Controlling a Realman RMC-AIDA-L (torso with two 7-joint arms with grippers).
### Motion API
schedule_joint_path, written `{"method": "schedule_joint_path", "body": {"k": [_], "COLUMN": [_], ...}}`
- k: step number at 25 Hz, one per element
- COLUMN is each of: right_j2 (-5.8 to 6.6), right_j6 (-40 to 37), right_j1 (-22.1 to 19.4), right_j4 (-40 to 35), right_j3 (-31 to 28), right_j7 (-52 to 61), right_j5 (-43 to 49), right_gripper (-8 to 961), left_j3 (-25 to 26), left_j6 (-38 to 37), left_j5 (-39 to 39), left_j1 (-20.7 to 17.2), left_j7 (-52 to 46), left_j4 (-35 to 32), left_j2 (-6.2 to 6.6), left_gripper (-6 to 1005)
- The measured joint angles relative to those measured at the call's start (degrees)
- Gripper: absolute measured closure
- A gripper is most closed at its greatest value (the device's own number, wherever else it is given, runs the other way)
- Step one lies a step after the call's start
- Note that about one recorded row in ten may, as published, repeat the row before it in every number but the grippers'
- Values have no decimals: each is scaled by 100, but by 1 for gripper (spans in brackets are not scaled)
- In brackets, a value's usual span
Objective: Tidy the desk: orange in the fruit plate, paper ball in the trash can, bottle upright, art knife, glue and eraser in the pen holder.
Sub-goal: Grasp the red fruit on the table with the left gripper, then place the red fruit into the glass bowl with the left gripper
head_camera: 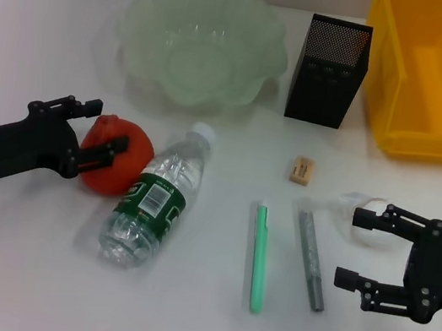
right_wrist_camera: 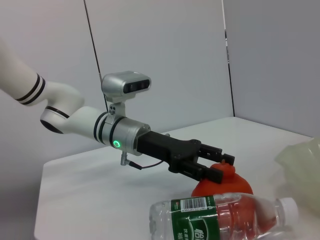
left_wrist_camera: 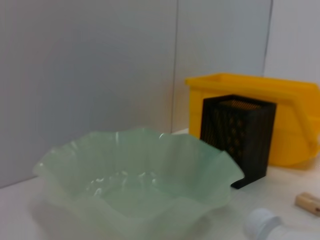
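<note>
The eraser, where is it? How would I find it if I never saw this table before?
Start at the big yellow trash can at the table's far right, then the black mesh pen holder beside it. Just in front of that lies the eraser, alone on the white table. It is a small tan block, unlike the long green and grey sticks nearer the robot.

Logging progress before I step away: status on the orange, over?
Left gripper astride orange, on table beside lying bottle. Right gripper open, idle. Fruit plate empty; path looks clear.
</note>
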State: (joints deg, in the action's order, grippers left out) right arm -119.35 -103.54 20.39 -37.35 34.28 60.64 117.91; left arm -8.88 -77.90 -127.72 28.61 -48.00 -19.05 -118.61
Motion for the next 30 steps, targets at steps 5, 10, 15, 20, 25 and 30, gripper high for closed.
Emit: {"method": "schedule_joint_path", "body": {"k": [5,10,15,20,25,30], "right_j2": [0,4,7,9,9,9], "right_j6": [5,5,5,2,-1,-1], "right_j1": [-26,-50,-53,-48,-25,-26], "right_j4": [-1,-1,-5,-10,-5,-2], "right_j3": [-6,-52,-53,-54,-53,-53], "right_j7": [0,0,0,0,0,0], "right_j5": [0,0,0,-1,-4,-6], "right_gripper": [112,112,112,111,111,111], "left_j3": [5,9,-40,-57,-78,-113], "left_j6": [108,48,-12,-318,-1358,-938], "left_j5": [14,38,62,229,1222,1489], "left_j1": [41,62,81,63,137,777], "left_j7": [-86,-177,-373,-386,-463,-508], "left_j4": [11,7,-28,-102,-496,-353], "left_j2": [9,9,21,24,25,-5], "left_gripper": [333,545,650,723,797,838]}}
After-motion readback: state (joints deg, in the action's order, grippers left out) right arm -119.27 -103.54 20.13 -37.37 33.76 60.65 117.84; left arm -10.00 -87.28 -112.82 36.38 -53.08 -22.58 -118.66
